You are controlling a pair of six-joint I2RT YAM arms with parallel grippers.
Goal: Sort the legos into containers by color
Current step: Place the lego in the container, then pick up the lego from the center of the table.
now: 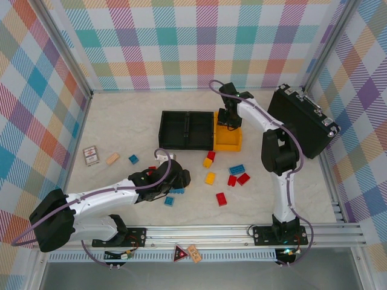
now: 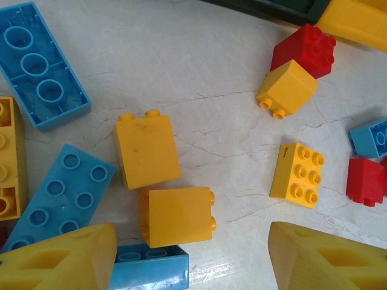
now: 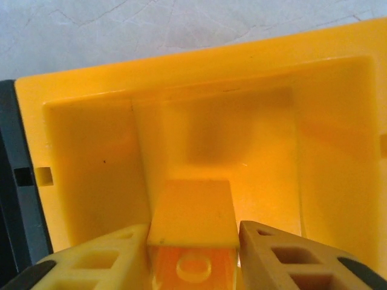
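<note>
Hanging over the small yellow-orange open plastic bin (image 3: 84,169) at the right end of the row, your right gripper (image 3: 193,257) has its jaws narrow, pinching a yellow-orange studded plastic brick (image 3: 192,211) between the bin's walls. Your left gripper (image 2: 192,244) hovers wide and empty over the near-left cluster, two yellow-orange square bricks (image 2: 148,151) just beyond its fingertips. Loose red, blue and yellow bricks (image 1: 225,181) lie scattered on the white table (image 1: 121,121) near the two black bins (image 1: 186,130)

Pale marbled tabletop (image 1: 121,115) carries: three joined open plastic bins (image 1: 188,129), two black, one yellow-orange; scattered red, blue, yellow-orange studded plastic bricks (image 1: 210,178); small tan block (image 1: 113,158); black hard case (image 1: 302,121).
</note>
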